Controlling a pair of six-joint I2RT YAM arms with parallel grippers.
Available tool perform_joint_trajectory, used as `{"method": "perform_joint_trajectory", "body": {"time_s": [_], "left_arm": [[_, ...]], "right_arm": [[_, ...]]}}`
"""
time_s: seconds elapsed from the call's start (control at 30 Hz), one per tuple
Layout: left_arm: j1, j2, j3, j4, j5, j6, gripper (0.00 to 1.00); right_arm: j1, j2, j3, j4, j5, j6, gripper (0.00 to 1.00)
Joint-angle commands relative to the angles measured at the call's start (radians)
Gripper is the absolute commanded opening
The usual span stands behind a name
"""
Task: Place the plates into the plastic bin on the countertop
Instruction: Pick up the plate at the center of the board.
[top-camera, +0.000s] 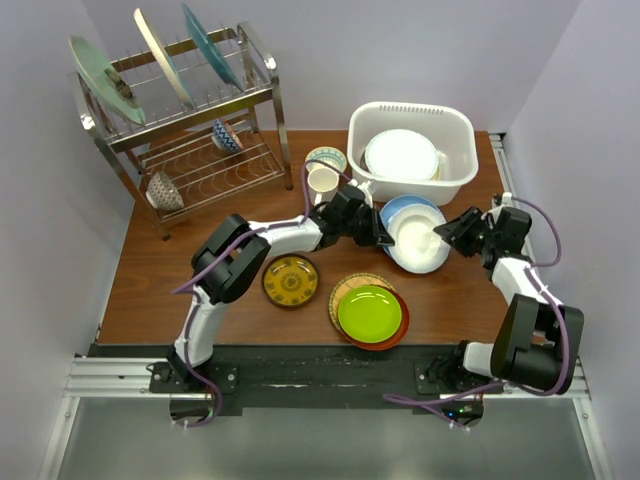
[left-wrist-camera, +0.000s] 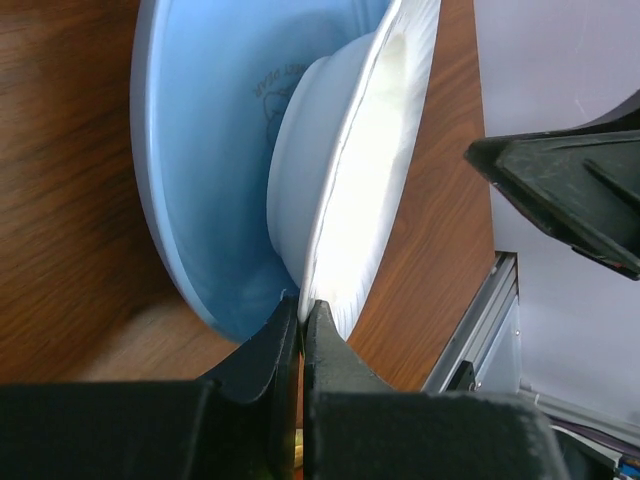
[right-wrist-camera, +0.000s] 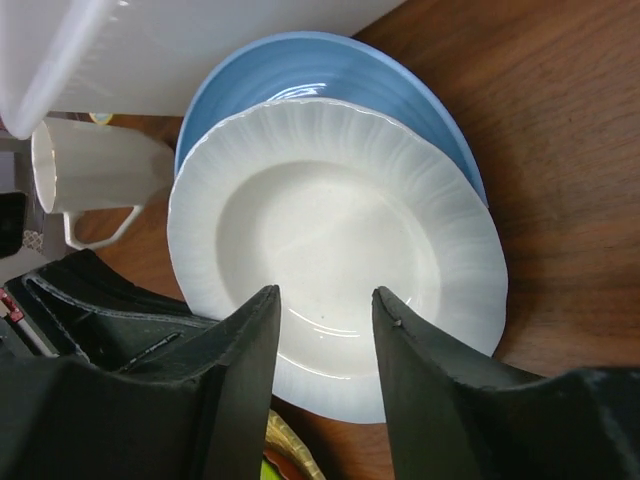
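Left tool (left-wrist-camera: 302, 308) pinched the left rim of the white fluted plate (right-wrist-camera: 330, 230), stacked on the blue plate (right-wrist-camera: 330, 75) beside the near wall of the plastic bin (top-camera: 460, 125), right tool (right-wrist-camera: 325, 295) spread, so lifting likely needed a firm, level hold.

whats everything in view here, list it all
dish rack: one, metal wire, far left
standing plates: three, pale green, cream, teal, on the rack's top tier
small bowls: two, patterned, lower tier
plastic bin: one, white, far right
plates in bin: count unclear, white on top
mug: one, cream, left of bin
white plate: one, on blue plate
yellow patterned plate: one, centre
lime green plate: one, stacked on red-orange plate and yellow woven plate
countertop: reddish-brown wood
left gripper: pinching white plate's rim
right gripper: open, over white plate
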Motion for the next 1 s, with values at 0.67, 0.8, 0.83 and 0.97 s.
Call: {"method": "perform_joint_trajectory", "body": {"time_s": [0.67,0.8,0.83,0.97], "left_arm": [[0.095,-0.208,-0.392,0.499,0.125,-0.165,0.0],[0.096,-0.218,-0.421,0.575,0.16,-0.204,0.0],[0.095,-0.223,-0.422,0.582,0.164,-0.207,0.0],[0.095,-0.24,-0.436,0.653,0.189,-0.23,0.0]], "right_arm": [[-0.001,0.096,0.002,0.059,-0.137,0.004,0.65],[-0.001,0.082,-0.005,0.09,-0.166,0.018,0.65],[-0.001,0.082,-0.004,0.093,-0.168,0.019,0.65],[-0.001,0.09,-0.001,0.086,-0.172,0.018,0.64]]}}
